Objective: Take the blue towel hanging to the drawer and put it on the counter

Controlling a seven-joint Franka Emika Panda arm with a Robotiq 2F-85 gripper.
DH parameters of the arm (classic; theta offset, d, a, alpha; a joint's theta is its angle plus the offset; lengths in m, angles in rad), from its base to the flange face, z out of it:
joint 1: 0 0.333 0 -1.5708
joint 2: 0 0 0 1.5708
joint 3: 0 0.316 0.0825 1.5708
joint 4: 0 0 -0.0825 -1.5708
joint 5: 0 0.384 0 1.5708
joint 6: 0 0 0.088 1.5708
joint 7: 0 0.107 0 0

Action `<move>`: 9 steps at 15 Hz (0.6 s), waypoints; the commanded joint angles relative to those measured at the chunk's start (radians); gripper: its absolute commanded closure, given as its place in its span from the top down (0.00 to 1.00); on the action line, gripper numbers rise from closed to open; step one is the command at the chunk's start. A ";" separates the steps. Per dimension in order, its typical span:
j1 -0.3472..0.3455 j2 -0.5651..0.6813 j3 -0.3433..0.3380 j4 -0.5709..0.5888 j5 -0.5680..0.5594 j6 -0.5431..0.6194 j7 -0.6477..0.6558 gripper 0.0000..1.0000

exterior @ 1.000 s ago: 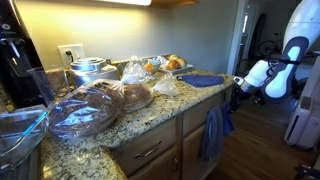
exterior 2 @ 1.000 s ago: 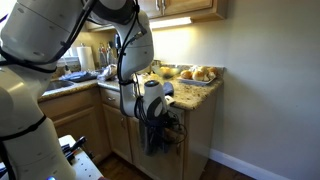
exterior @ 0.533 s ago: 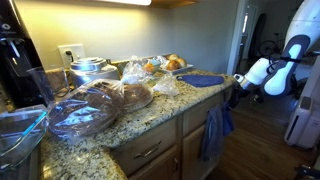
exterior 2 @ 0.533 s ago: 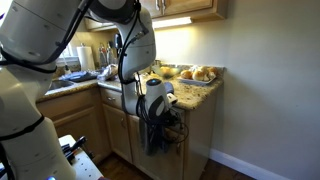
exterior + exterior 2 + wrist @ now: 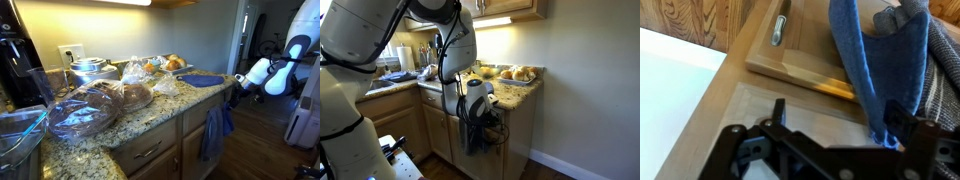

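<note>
The blue towel (image 5: 214, 132) hangs limp from the drawer (image 5: 196, 117) below the counter (image 5: 140, 120). My gripper (image 5: 237, 92) sits just beyond the counter's end, beside the top of the towel. In the wrist view the gripper (image 5: 838, 110) is open, and the towel (image 5: 865, 60) runs down across the drawer front (image 5: 790, 55) to the inner side of one finger. The other finger stands well apart, over bare wood. In an exterior view the gripper (image 5: 480, 120) hides most of the towel below the counter (image 5: 515, 93).
A bright blue oval mat (image 5: 203, 80) lies on the counter's end. Bagged bread (image 5: 90, 105), metal pots (image 5: 88, 68) and a tray of rolls (image 5: 520, 73) crowd the counter. A black appliance (image 5: 20, 60) stands nearby, and a wall (image 5: 585, 90) is beside the cabinet.
</note>
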 commanded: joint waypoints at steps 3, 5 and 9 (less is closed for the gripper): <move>-0.057 0.036 0.029 -0.009 -0.024 0.000 0.010 1.00; -0.067 0.054 0.041 -0.001 -0.027 0.000 0.008 1.00; -0.072 0.081 0.055 0.012 -0.026 0.000 0.003 0.73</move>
